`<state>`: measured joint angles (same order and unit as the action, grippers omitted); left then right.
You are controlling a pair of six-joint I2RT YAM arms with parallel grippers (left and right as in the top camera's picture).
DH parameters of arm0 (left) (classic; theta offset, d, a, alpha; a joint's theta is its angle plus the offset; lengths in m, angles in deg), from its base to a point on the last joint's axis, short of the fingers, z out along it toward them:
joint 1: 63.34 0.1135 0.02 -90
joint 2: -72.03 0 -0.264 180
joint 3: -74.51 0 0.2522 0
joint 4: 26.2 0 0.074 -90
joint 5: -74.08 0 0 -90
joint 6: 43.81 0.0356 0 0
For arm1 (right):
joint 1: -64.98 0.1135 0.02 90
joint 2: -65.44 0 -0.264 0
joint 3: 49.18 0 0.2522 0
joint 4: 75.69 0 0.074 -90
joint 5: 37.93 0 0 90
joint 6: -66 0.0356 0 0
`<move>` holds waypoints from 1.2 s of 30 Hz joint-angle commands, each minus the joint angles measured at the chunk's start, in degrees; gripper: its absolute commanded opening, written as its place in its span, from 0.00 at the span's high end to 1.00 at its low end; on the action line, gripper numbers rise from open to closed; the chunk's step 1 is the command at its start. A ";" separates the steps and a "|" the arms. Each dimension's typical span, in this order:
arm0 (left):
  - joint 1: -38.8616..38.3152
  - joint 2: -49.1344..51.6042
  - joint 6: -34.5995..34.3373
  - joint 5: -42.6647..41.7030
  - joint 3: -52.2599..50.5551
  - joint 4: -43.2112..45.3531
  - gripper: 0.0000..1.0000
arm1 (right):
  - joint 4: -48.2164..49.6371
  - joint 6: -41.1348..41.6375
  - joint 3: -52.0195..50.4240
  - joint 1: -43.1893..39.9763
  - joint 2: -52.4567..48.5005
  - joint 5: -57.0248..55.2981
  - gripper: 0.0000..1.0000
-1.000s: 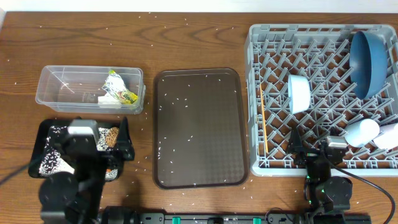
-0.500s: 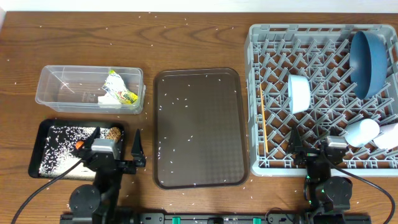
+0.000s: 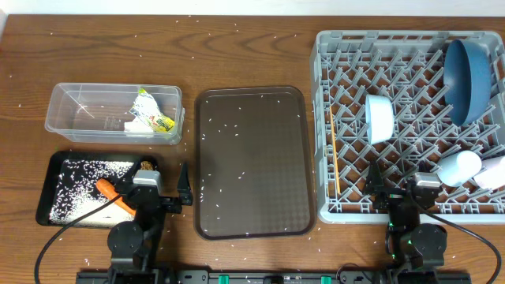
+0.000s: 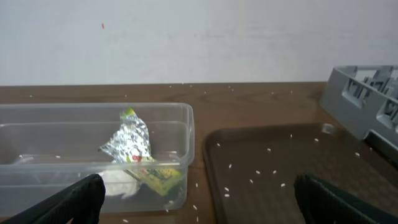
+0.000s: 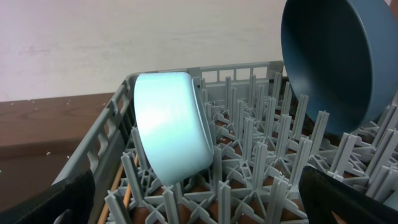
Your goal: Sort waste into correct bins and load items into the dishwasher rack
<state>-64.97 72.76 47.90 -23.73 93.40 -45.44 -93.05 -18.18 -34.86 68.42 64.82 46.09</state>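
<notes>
Along the near edge of the tabletop [image 3: 95, 55] both arms sit folded low, and the job looks all but done. Over in the clear tub [image 3: 79, 114] lie the crumpled white paper [image 3: 136, 126] and the green-yellow wrapper [image 3: 154, 118]. The black tray [image 3: 45, 193] holds the carrot [image 3: 109, 189], the brown food lump [image 3: 146, 166] and a spread of rice grains [image 3: 83, 170]. Inside the dishwasher rack [image 3: 379, 38] the blue plate [image 3: 469, 71] and white bowl [image 3: 379, 118] stand on edge between pegs. The chopsticks [image 3: 334, 158] lie along its left side, while a light blue cup [image 3: 458, 167] and a paler cup [image 3: 495, 172] rest at its near right corner.

Only stray grains are left, dotted over the brown serving tray [image 3: 252, 134] and the wood. Any further move would mean gathering specks that look too small to pinch, so I judge this the closing step.

Between the black tray and the serving tray, the left hand [image 3: 151, 188] has its fingers spread wide, holding and touching nothing. At the rack's near edge the right hand [image 3: 398, 193] is likewise spread wide and empty, facing the bowl
</notes>
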 commanded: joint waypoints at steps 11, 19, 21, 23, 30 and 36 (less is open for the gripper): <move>-0.22 -0.63 -0.04 -0.72 -4.92 2.54 0.02 | 0.00 -0.33 -0.24 -0.37 0.28 0.02 0.01; -0.22 -0.61 -0.02 -0.70 -4.90 2.51 0.02 | 0.00 -0.33 -0.24 -0.37 0.28 0.02 0.01; -0.22 -0.50 -0.02 -0.70 -4.90 2.51 0.02 | 0.00 -0.33 -0.24 -0.37 0.28 0.02 0.01; -0.22 -0.50 -0.02 -0.70 -4.90 2.49 0.02 | 0.00 -0.33 -0.24 -0.37 0.28 0.02 0.01; -0.22 -0.50 -0.04 -0.70 -4.90 2.47 0.02 | 0.00 -0.33 -0.24 -0.37 0.26 0.02 0.01; -0.22 -0.50 -0.02 -0.70 -4.90 2.47 0.02 | 0.00 -0.33 -0.24 -0.37 0.26 0.00 0.01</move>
<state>-64.97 72.61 47.90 -23.71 90.12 -42.33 -93.05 -18.18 -34.86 68.42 64.82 46.09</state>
